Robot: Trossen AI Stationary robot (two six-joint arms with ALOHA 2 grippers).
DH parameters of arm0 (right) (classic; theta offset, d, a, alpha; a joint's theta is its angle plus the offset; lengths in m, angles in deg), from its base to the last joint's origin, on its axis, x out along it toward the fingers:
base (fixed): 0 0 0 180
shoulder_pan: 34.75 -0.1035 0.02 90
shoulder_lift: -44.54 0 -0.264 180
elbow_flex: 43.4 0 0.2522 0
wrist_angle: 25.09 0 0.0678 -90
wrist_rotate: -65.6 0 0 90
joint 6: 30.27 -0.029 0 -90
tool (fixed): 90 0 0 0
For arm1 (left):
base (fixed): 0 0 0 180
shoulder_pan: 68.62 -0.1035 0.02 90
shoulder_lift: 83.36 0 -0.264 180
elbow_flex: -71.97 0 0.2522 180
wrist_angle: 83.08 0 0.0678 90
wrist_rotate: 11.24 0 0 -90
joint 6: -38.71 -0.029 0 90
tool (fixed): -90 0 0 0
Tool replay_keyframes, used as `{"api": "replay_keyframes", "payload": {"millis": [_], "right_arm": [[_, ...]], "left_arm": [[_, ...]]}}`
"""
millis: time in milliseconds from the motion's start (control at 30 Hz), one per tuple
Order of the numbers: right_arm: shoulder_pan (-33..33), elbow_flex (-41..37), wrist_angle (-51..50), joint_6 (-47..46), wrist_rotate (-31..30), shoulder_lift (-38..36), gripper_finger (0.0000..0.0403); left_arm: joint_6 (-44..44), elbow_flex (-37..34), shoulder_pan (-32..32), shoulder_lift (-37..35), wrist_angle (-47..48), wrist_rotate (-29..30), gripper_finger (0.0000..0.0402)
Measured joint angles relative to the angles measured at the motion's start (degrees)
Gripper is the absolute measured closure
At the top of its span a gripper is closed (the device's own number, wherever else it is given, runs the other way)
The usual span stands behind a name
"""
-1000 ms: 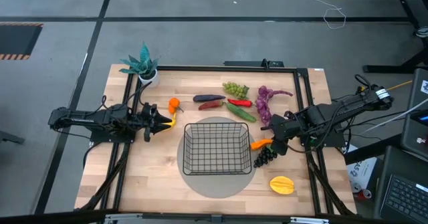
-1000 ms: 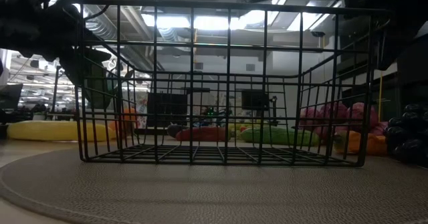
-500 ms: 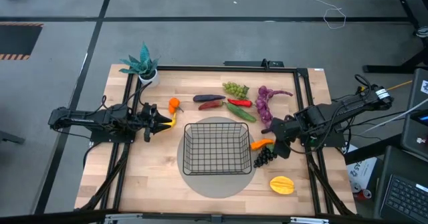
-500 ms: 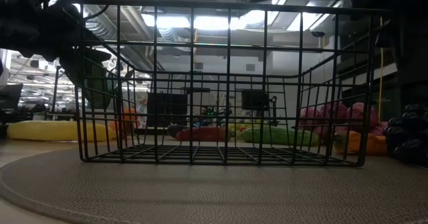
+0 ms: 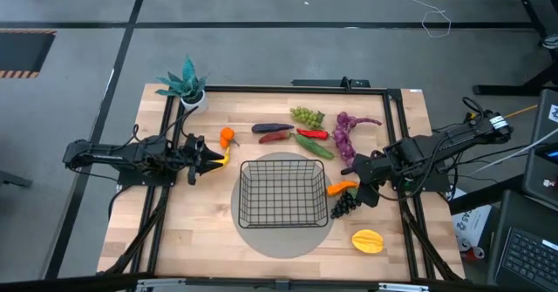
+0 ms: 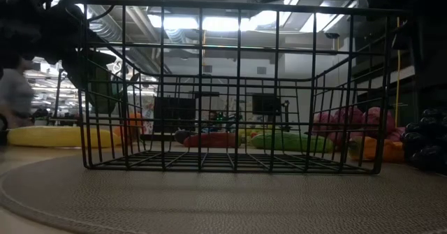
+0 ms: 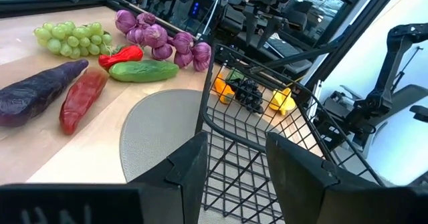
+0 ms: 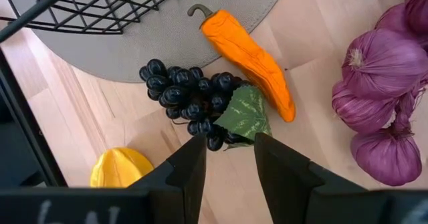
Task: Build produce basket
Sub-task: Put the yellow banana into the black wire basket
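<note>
From above, the basket [image 5: 282, 192] sits on a round grey mat [image 5: 283, 236] in the middle of the table [image 5: 209, 240]. It has nothing in it yet. The left claw [image 5: 212, 158] is by the basket's left side, next to the banana [image 5: 225, 159] and an orange [image 5: 227, 136]. The right claw [image 5: 359, 184] is by the basket's right side, over the dark grapes [image 5: 344, 204] and the orange pepper [image 5: 340, 187]. The starfruit [image 5: 368, 241] lies near the front right corner. The other fruit and vegetables lie in a row behind the basket.

From table height, the basket [image 6: 230, 87] looks big and bare. The banana [image 6: 49, 136] lies low on its left.

From the left wrist, the left claw [image 7: 235, 158] has its fingers a little apart with nothing between them. It points at the basket rim [image 7: 267, 77].

From the right wrist, the right claw [image 8: 229, 150] has its fingers a little apart and holds nothing. It sits just above the green leaf [image 8: 249, 116] of the dark grapes.

I think the right claw should pick up the grapes next. It should go straight down, close on the thick middle of the bunch and not just the leaf, then lift high enough to clear the basket's wire edge. It should not bump the orange pepper, which touches the grapes.
</note>
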Motion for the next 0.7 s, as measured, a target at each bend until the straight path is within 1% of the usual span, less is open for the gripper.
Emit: {"api": "replay_keyframes", "payload": {"millis": [200, 500, 600, 700], "right_arm": [[0.02, 0.0, 0.45, 4.05, -0.15, 0.0, 0.0272], [-0.06, 0.0, 0.57, 2.95, -0.09, 0.0, 0.0272], [-1.01, 0.0, 0.58, 0.81, -0.09, 0.0, 0.0272], [-2.81, 0.0, 2.59, 0.77, 0.61, 0.0, 0.0272]], "left_arm": [[-0.37, 0.0, 0.01, -0.01, 0.0, -0.01, 0.0255], [-1.63, 0.0, 0.0, -0.01, -0.02, 0.02, 0.0255], [-1.61, 0.0, -0.01, 0.01, -0.02, 0.02, 0.0255], [-1.59, 0.0, 0.01, -0.01, -0.04, 0.02, 0.0255]]}}
